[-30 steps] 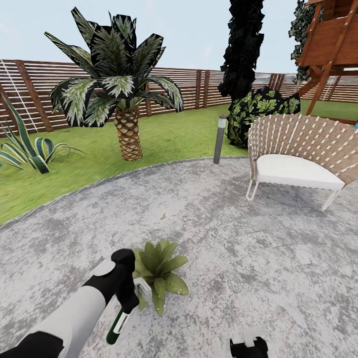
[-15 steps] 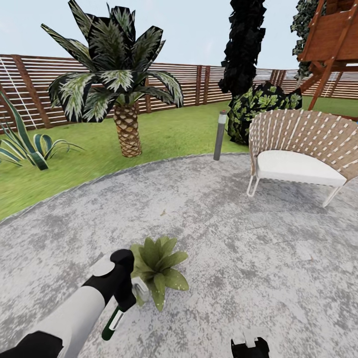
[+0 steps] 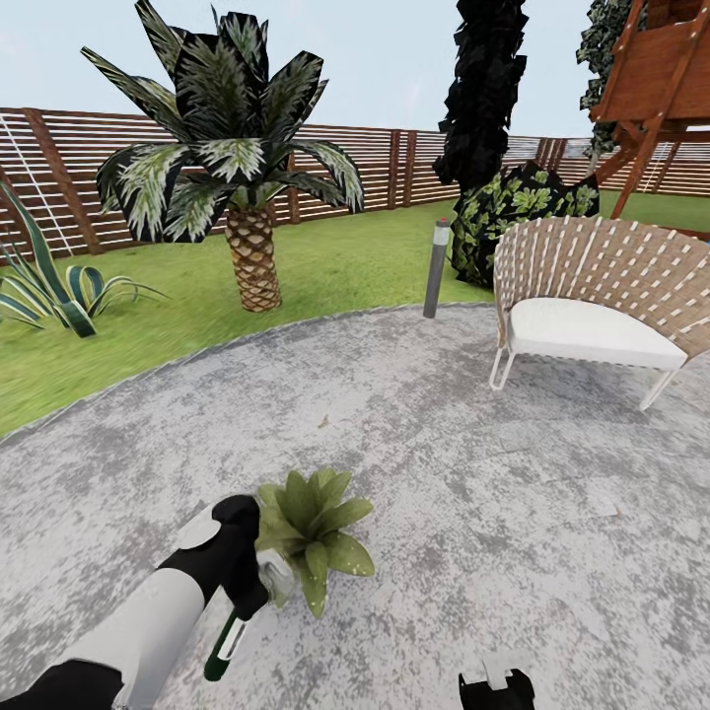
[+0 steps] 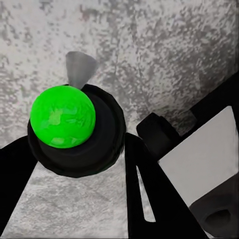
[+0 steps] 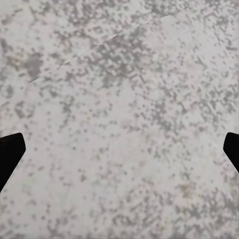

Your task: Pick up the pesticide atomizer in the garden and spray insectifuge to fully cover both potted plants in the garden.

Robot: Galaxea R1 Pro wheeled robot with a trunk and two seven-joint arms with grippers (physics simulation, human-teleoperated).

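The left gripper (image 3: 247,602) is gripping the pesticide atomizer (image 3: 225,646), whose long axis is slanting down and back toward the robot, so the nozzle is pointing toward the potted plant (image 3: 311,528) lying just beyond and to the right of the hand. The right gripper (image 3: 493,685), with its fingertips spread wide and holding nothing over the stone patio (image 3: 473,493), is sitting farther from the plant. Spraying is probably depending on holding the left wrist about where it is.
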